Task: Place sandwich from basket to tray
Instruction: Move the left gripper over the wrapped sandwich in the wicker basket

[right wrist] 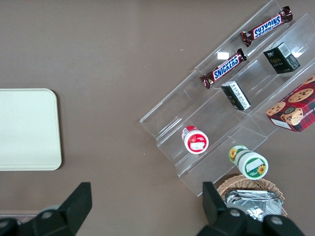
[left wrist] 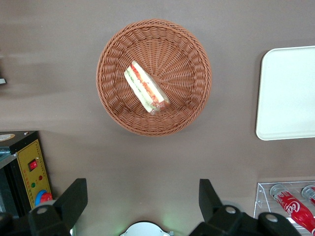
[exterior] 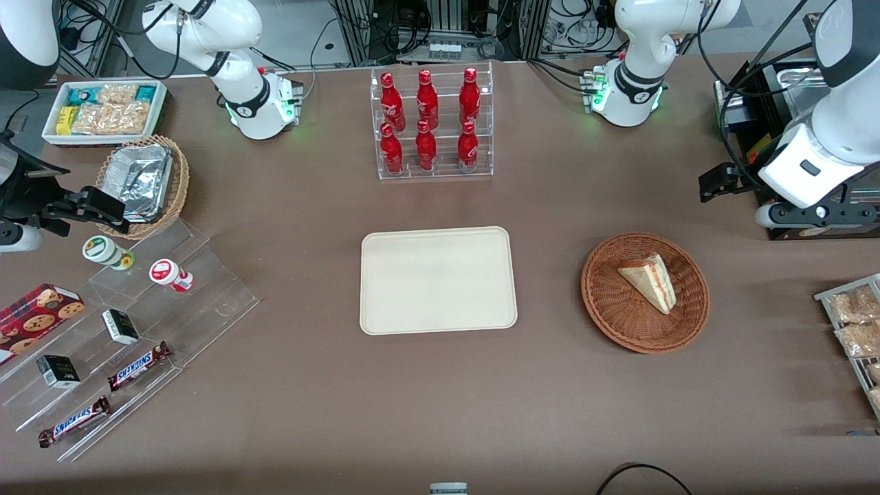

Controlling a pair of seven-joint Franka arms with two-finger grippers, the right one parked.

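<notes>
Sandwich (exterior: 649, 280) lies in basket (exterior: 608, 302) on the tabletop (exterior: 309, 405), toward the working arm's end. Tray (exterior: 438, 280) beside it, apart, bare. Farther from the camera, bottle rack (exterior: 432, 124). Jaws (left wrist: 142, 199) raised over bare tabletop near the basket, wide open, holding nothing.

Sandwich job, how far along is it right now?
Nothing is done yet. The sandwich lies in the basket, and the tray is bare. The gripper hangs off to the side of the basket, jaws open, holding nothing. Grasping, lifting and placing all remain.
</notes>
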